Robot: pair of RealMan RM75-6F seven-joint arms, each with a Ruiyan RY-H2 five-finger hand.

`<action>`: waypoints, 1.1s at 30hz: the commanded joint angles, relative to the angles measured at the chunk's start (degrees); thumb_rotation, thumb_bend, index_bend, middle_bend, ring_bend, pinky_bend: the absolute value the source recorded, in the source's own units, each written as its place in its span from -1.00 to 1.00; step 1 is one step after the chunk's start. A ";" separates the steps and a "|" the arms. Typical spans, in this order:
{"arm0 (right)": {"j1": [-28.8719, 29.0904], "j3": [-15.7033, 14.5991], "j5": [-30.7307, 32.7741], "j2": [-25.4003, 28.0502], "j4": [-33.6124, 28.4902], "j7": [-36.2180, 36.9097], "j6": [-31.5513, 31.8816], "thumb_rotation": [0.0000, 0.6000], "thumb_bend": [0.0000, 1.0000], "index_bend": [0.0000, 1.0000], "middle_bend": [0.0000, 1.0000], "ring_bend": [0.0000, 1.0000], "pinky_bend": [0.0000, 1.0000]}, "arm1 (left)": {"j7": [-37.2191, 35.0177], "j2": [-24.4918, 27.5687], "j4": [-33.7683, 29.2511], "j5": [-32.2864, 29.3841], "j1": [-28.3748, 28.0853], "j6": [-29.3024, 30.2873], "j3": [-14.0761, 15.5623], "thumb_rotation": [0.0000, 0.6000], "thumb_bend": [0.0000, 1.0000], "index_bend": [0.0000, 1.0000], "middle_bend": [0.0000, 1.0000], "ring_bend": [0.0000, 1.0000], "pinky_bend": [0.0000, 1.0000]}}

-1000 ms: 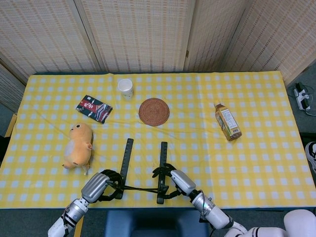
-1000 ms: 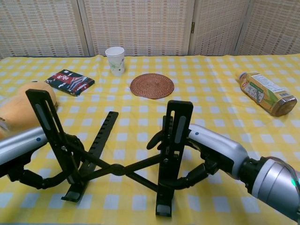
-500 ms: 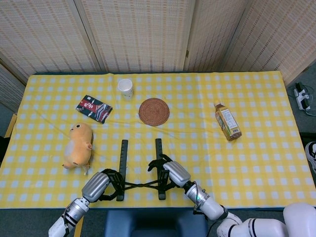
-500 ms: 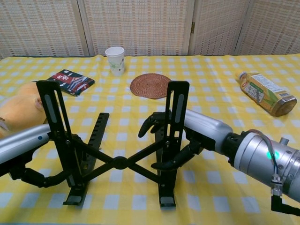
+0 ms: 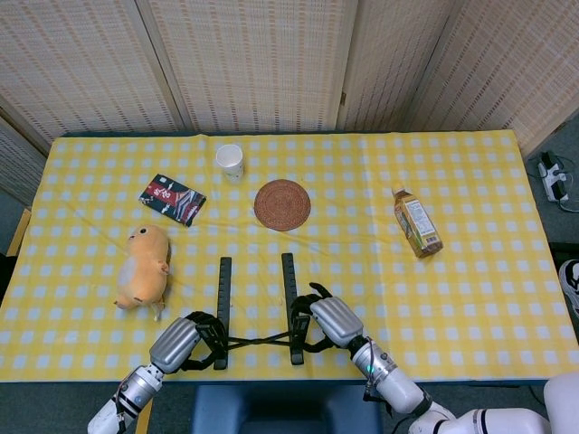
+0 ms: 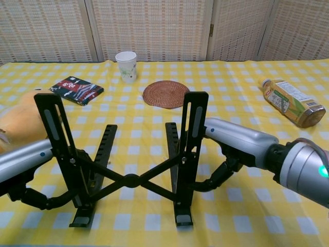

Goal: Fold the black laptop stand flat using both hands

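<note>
The black laptop stand [image 6: 132, 180] stands opened near the table's front edge, its two uprights raised and its crossbars meeting in an X. From above, its two rails [image 5: 223, 282] lie parallel. My left hand [image 6: 32, 195] grips the base of the left upright [image 6: 55, 133], the dark fingers curled around it low down. My right hand [image 6: 234, 145] holds the right upright [image 6: 193, 123] from its right side, with fingers [image 6: 215, 178] hooked to the lower part. In the head view the left hand [image 5: 184, 336] and right hand [image 5: 331, 320] flank the stand.
An orange plush toy [image 5: 145, 267] lies just left of the stand. A black packet [image 5: 172, 199], paper cup [image 5: 230, 161] and woven coaster [image 5: 282, 204] sit farther back. A bottle [image 5: 417, 223] lies on its side at the right. The table edge [image 5: 271, 378] runs just below the hands.
The stand's rails swung slightly. My right hand's fingers left the front of the right upright and now hold it from the right side.
</note>
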 commanded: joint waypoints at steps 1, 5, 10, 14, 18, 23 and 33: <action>-0.33 -0.39 0.32 0.44 -0.08 -0.20 0.09 1.00 -0.47 -0.05 -0.38 -0.48 -0.91 | 0.00 -0.01 0.01 0.02 0.03 -0.01 0.05 1.00 -0.02 0.19 -0.13 -0.37 -0.43; -0.81 -0.80 0.57 0.92 0.16 0.54 -0.06 1.00 -0.47 -0.02 -0.38 -0.49 -0.91 | -0.11 -0.13 0.21 -0.01 0.04 -0.07 0.07 1.00 -0.02 0.19 -0.13 -0.37 -0.44; -0.83 -1.00 0.28 0.66 0.65 1.32 -0.72 1.00 -0.47 0.04 -0.38 -0.48 -0.89 | -0.09 -0.27 0.37 -0.02 0.05 -0.10 0.08 1.00 -0.02 0.19 -0.13 -0.37 -0.44; -0.73 -0.92 0.29 0.04 1.25 1.54 -1.11 1.00 -0.47 0.06 -0.38 -0.48 -0.89 | -0.12 -0.25 0.47 -0.08 0.09 -0.06 0.06 1.00 -0.02 0.19 -0.13 -0.37 -0.44; -0.58 -0.88 0.31 -0.73 1.72 1.75 -1.57 1.00 -0.47 0.06 -0.38 -0.48 -0.89 | -0.23 -0.25 0.57 -0.09 0.14 -0.03 0.09 1.00 -0.02 0.19 -0.13 -0.37 -0.44; -0.56 -0.80 0.32 -1.34 2.25 1.96 -1.79 1.00 -0.47 0.06 -0.38 -0.48 -0.89 | -0.54 -0.24 0.79 -0.08 0.18 0.02 0.12 1.00 -0.02 0.19 -0.13 -0.37 -0.44; -0.69 -0.94 0.30 -2.00 2.25 1.88 -1.89 1.00 -0.44 0.11 -0.37 -0.47 -0.89 | -0.95 -0.41 1.10 0.11 0.21 0.11 0.19 1.00 -0.02 0.19 -0.13 -0.37 -0.44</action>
